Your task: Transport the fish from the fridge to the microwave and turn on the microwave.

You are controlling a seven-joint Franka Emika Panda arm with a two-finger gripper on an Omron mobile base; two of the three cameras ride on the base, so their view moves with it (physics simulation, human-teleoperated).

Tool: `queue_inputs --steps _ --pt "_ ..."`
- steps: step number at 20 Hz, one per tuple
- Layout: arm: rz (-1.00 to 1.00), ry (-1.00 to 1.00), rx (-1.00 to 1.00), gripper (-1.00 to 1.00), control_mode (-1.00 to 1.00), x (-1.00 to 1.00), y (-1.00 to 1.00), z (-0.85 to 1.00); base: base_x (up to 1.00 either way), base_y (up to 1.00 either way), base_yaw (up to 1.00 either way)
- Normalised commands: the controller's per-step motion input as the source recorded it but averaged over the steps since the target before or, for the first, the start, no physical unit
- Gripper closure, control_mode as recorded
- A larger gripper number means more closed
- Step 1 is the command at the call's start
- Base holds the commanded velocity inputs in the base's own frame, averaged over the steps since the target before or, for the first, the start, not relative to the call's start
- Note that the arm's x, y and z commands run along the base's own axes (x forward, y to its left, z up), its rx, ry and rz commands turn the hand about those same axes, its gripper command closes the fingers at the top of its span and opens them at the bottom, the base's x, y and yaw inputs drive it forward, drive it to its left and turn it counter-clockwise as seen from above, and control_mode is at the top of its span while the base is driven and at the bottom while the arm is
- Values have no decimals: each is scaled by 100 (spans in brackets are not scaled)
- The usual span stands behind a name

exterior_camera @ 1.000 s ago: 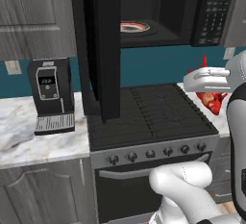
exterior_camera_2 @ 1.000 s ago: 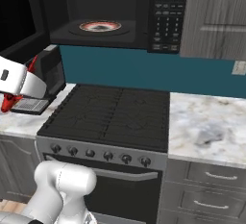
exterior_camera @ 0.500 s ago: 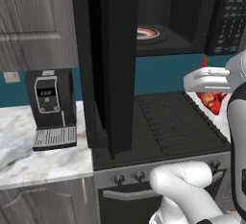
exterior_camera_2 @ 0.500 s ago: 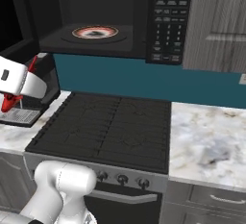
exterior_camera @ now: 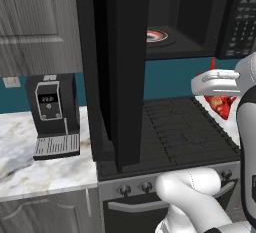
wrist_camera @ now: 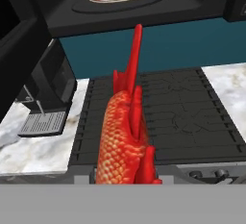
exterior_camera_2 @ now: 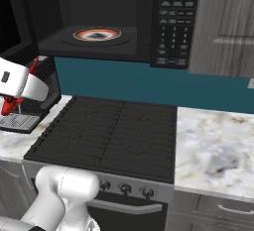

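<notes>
The microwave (exterior_camera_2: pixel 114 22) stands above and ahead of the claw, its door swung wide open and a round plate (exterior_camera_2: pixel 96 34) with an orange-red rim lying inside. Below the claw lies the black stove (wrist_camera: pixel 158 117), with a coffee machine (exterior_camera: pixel 52 114) on the marble counter (exterior_camera: pixel 30 169) off to one side. The claw (exterior_camera: pixel 220 94) is clamped on the fish (wrist_camera: pixel 126 141), carried over the stove. The carry is under way; next, by this reading, the arm must lift and reach forward to set the fish on the plate.

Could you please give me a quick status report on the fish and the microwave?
Pincer shut on scaly red-orange fish, above the black stove. Wide black microwave door open, round orange-rimmed plate inside. Nothing in the way.
</notes>
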Motion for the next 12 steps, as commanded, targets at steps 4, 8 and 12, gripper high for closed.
queue_inputs --steps 4,8,12 --pt "0 0 0 100 100 0 0 0 0 2 0" --pt "0 0 0 100 100 0 0 0 0 1 0" --pt "0 0 0 100 100 0 0 0 0 7 3"
